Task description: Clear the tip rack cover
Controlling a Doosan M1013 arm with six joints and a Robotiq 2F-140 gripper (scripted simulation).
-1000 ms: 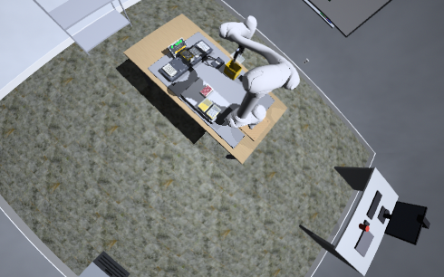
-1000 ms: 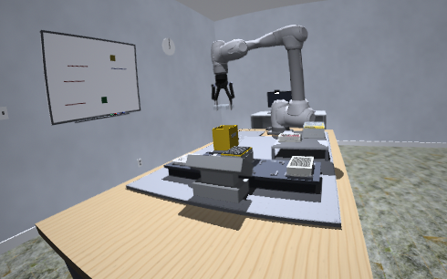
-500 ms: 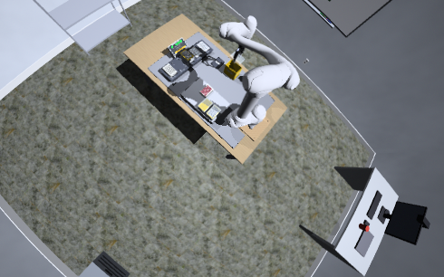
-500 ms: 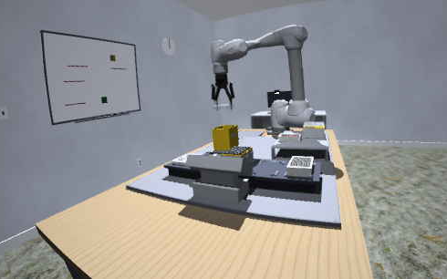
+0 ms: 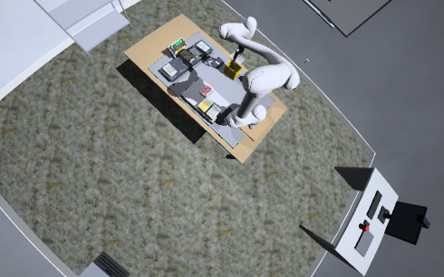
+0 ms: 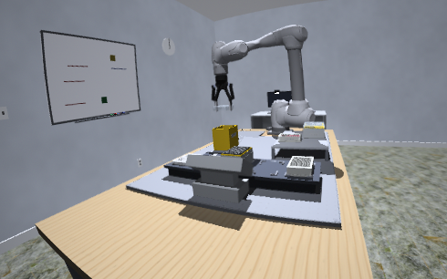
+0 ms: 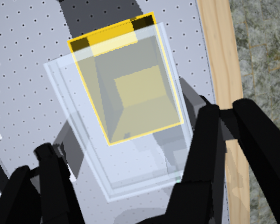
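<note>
My gripper [image 6: 222, 101] hangs high above the deck and is shut on the clear tip rack cover [image 6: 222, 108], which it holds about level. In the wrist view the see-through cover [image 7: 118, 132] lies between my dark fingers. The yellow waste bin shows through the cover, straight below, its mouth open and upright. The bin [image 6: 225, 137] stands on the grey deck, well below the cover, and it also shows in the overhead view [image 5: 233, 70] under my gripper [image 5: 238, 56]. A yellow-rimmed tip rack [image 6: 235, 151] with no cover sits on the deck behind a grey housing.
A white well plate [image 6: 300, 165] sits on the dark deck row at the right. A raised shelf [image 6: 303, 139] with small racks stands near the arm's base [image 6: 290, 116]. A grey housing [image 6: 219, 175] fronts the deck. The table's wooden edge [image 7: 220, 63] runs close beside the bin.
</note>
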